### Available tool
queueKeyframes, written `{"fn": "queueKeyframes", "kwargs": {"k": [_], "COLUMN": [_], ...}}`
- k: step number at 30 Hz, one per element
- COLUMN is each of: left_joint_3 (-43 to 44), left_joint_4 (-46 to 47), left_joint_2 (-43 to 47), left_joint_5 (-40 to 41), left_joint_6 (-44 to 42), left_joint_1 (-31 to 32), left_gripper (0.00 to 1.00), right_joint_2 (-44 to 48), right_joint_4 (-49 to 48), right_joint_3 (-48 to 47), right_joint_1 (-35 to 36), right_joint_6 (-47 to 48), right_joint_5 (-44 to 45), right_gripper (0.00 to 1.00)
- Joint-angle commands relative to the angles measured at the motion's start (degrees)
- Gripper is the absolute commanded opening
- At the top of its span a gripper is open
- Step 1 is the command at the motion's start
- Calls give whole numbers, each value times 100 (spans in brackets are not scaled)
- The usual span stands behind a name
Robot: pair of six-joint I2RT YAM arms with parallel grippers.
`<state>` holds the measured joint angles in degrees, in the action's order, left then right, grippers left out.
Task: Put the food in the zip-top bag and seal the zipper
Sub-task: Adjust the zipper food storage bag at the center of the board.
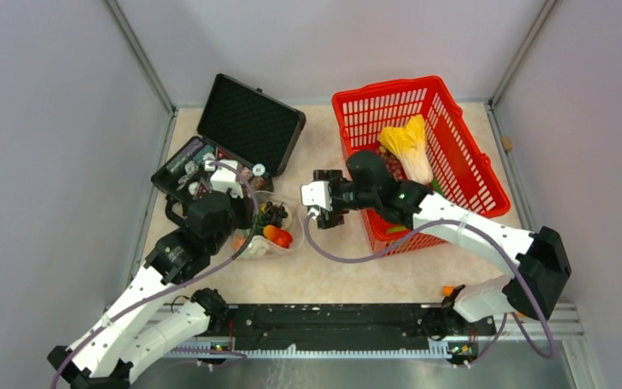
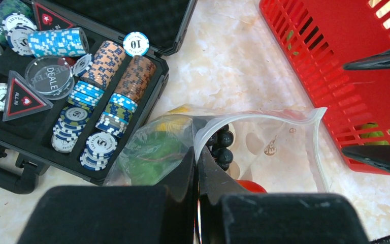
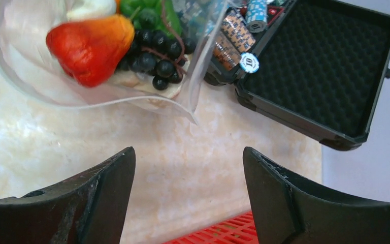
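The clear zip-top bag [image 1: 269, 229] lies between the black case and the red basket, its mouth open towards the basket. Inside it are dark grapes [image 3: 152, 53], a red fruit [image 3: 89, 43], a green pepper [image 2: 147, 152] and a bit of yellow. My left gripper [image 2: 196, 148] is shut on the bag's mouth edge, on the whitish zipper strip [image 2: 264, 116]. My right gripper [image 3: 188, 155] is open and empty, just right of the bag's mouth [image 1: 324, 201]. A pale cabbage [image 1: 409, 146] lies in the basket.
The red mesh basket [image 1: 389, 93] stands at the back right, close behind my right arm. The open black case [image 1: 243, 130] of poker chips [image 2: 101, 91] lies at the back left, touching the bag. A small orange piece [image 1: 449, 289] lies near the right arm's base.
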<state>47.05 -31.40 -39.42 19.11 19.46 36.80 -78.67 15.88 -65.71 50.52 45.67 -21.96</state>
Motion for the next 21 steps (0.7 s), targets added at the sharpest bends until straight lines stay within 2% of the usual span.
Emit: {"fn": "queueKeyframes", "kwargs": {"k": [1,9,11,14,17,21], "left_joint_3": [269,303,322,335,365,359], "left_joint_4": [25,-10,-33,-44,-117,-109], "left_joint_2": [87,78,69,37,-24,-39], "left_joint_5": [-365,-970,-1117,-1235,-1196,-1143], "left_joint_6": [-223,-465,-514,-566,-574,-574], "left_joint_1": [-30,-26,-22,-26,-29,-29], "left_gripper": [1,1,1,1,0,0], "right_joint_2": [-159,-667,-810,-916,-811,-620], "right_joint_4": [-126,-570,-463,-623,-1029,-1183], "right_joint_3": [142,-138,-212,-203,34,84], "right_joint_1": [10,21,26,29,22,28], "right_joint_6": [1586,1921,2157,2083,1891,1558], "right_joint_5": [-394,-794,-805,-769,-784,-701], "right_gripper": [76,70,53,41,34,16]}}
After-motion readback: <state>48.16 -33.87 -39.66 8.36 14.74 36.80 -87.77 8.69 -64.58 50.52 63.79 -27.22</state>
